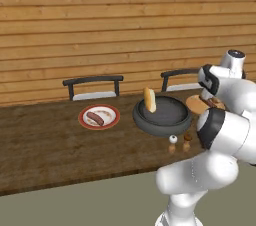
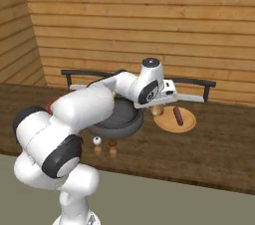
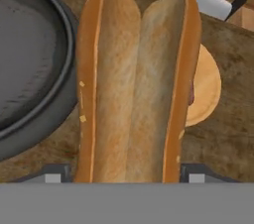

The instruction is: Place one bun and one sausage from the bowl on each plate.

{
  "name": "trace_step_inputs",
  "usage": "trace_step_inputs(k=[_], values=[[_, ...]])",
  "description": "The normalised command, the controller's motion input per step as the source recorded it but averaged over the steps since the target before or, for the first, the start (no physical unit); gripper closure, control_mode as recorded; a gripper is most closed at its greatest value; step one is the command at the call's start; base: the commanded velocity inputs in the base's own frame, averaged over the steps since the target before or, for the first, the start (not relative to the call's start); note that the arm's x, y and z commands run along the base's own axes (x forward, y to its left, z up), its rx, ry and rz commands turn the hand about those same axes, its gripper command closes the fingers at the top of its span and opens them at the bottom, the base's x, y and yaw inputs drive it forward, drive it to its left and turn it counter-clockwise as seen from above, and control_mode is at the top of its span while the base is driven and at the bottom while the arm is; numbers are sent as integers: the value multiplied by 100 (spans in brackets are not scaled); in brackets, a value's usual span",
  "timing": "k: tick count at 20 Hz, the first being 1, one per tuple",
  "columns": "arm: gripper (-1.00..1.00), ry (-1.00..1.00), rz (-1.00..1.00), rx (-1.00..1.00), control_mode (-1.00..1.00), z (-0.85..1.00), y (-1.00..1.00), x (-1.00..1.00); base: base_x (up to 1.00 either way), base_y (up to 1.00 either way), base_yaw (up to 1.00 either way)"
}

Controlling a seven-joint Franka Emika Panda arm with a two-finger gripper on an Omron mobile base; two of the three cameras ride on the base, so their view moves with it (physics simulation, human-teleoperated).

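While the tool point(image 3: 131, 181) is clamped on a split bun point(image 3: 136, 84) above the counter point(image 3: 223, 134), between bowl point(image 3: 30, 69) and right plate point(image 3: 206, 86), a second bun point(image 1: 149, 99) leans in the bowl. No readable writing anywhere.

On the tabletop point(image 1: 45, 145) there are two plates, one point(image 1: 99, 116) to the left of the bowl point(image 1: 162, 116) and one point(image 2: 175, 119) to its right, and one bowl. Two buns show, one point(image 1: 149, 99) standing in the bowl and one point(image 3: 136, 84) filling the hand view, plus two sausages point(image 1: 95, 118) point(image 2: 178, 116), one per plate. Two small shakers point(image 1: 172, 141) point(image 1: 186, 142) and two chairs point(image 1: 93, 87) point(image 2: 191, 89) complete the count.
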Motion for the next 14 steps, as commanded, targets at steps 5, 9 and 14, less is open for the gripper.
trace_step_inputs(k=[5,9,14], values=[[100,20,0,0,-100,-31,-4,97,0,0,0],[100,6,0,2,-100,-41,-15,38,0,0,0],[100,0,0,2,-100,-55,-28,4,0,0,0]])
